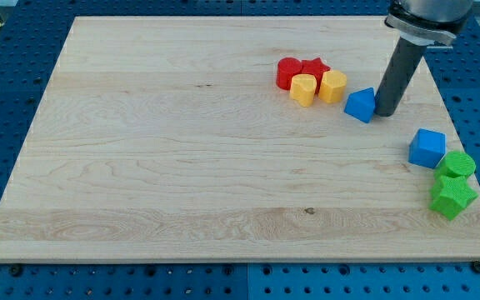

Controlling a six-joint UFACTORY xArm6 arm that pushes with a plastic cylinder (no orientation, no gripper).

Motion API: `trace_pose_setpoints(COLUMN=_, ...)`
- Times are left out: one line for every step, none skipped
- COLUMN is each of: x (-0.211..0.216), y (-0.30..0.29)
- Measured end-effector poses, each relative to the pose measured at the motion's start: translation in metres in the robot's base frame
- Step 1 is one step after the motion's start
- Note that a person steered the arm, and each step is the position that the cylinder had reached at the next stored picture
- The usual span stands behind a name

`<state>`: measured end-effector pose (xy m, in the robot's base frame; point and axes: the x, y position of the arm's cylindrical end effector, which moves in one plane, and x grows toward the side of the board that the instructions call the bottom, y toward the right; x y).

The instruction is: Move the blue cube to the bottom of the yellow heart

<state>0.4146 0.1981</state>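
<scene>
Resting my tip (386,113) on the wooden board (182,167), hard against the 3 o'clock side of the blue triangular block (360,105), touching it or all but touching it. Clamping nothing and carrying nothing: being only a bare rod, without jaws to part or close, and able only to press sideways.

Leaning slightly, with the upper end tilting toward 1 o'clock, and reaching in from the view's top right corner, where the frame is cutting off the wide grey collar.

Standing well apart from the blue cube (427,147), which is lying at about 4 o'clock from my tip, near the board's right edge, and touching the upper green block (456,164) at its own 5 o'clock corner, with a second green block (452,197) just below that one.

Facing the yellow heart (304,89) at 9 o'clock, beyond the triangular block and packed into a cluster: a round red block (288,72) at its 11 o'clock, a red star (314,67) at 1 o'clock, another yellow block (333,86) at 3 o'clock.

Judging the cube's move as not yet begun. Probably needing to circle round to the cube's 3 o'clock side, then push toward 9 o'clock, below the triangular block, aiming for the bare wood at the heart's 6 o'clock.
</scene>
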Motion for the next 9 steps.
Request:
trace_pose_setpoints(x=0.002, y=0.000)
trace_pose_setpoints(x=0.014, y=-0.017)
trace_pose_setpoints(x=0.014, y=-0.018)
trace_pose_setpoints(x=0.014, y=0.001)
trace_pose_setpoints(x=0.004, y=0.005)
trace_pose_setpoints(x=-0.004, y=-0.008)
trace_pose_setpoints(x=0.004, y=-0.024)
trace_pose_setpoints(x=0.006, y=-0.033)
trace_pose_setpoints(x=0.006, y=-0.037)
